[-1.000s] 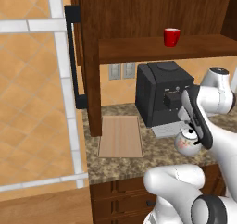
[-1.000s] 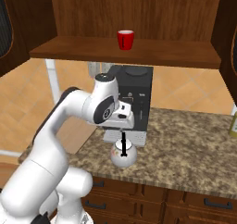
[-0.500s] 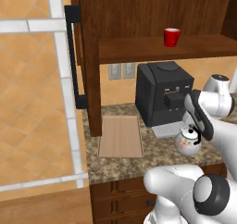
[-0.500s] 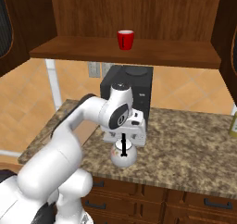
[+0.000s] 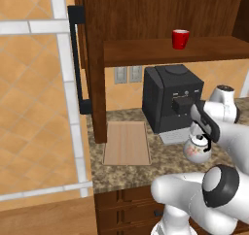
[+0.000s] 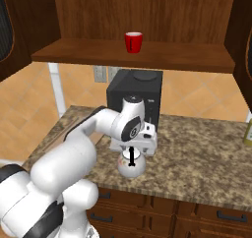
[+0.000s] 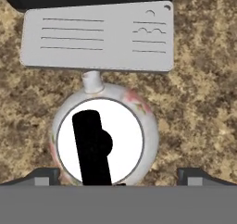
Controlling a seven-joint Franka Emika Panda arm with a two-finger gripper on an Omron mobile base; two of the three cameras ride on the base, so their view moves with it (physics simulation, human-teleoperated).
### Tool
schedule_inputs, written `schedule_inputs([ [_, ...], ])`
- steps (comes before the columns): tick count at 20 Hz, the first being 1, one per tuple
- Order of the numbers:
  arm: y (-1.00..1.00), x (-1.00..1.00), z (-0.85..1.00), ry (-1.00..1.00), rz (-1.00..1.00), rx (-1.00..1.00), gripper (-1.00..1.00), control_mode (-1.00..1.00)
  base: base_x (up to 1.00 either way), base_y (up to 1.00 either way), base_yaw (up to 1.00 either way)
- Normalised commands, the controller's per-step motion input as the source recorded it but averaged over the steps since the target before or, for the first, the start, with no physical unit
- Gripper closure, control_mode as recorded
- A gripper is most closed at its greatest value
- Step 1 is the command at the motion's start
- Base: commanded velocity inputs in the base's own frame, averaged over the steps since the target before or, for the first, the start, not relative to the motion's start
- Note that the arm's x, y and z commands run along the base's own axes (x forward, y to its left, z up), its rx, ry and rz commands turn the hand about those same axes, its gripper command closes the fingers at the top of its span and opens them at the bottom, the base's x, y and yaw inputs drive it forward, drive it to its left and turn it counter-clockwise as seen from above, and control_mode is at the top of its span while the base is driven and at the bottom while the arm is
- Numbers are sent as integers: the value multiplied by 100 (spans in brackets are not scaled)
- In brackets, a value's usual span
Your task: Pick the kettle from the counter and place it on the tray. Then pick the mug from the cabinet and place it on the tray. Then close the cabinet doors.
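**Open gripper poised over the kettle**

The gripper point(image 7: 115, 174) is seen directly above the kettle point(image 6: 131, 164), its fingers point(image 7: 44, 175) spread wide on either side of the white body, nothing grasped. The kettle stands on the counter point(image 6: 206, 158) near its front edge, just before the coffee machine point(image 5: 170, 100). The tray point(image 5: 127, 142) lies toward the counter's left end. The mug point(image 6: 133, 42) stands on the cabinet point(image 6: 147, 15) shelf.
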Motion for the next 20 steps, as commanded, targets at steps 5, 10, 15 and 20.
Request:
schedule_inputs([
  [5,0,-11,-25,0,0,-4,-100,-100,0,0,0],
  [10,0,-4,-26,0,0,-5,100,-100,0,0,0],
  [15,0,-1,-7,0,0,0,100,-100,0,0,0],
  [20,0,-2,0,3,2,0,100,-100,0,0,0],
])
